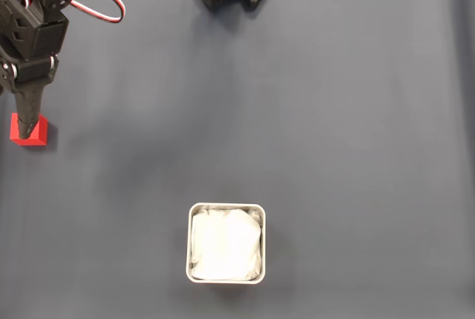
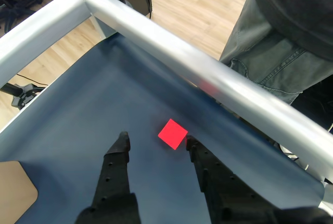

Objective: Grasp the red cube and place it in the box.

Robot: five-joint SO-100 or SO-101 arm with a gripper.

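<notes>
Wrist view: the gripper (image 2: 156, 143) was held wide open, and the red cube (image 2: 173, 134) was seen just ahead, close to one fingertip, so a clean straddle looked intended. The cube was left near the mat's edge, well apart from the box (image 1: 225, 242).
</notes>
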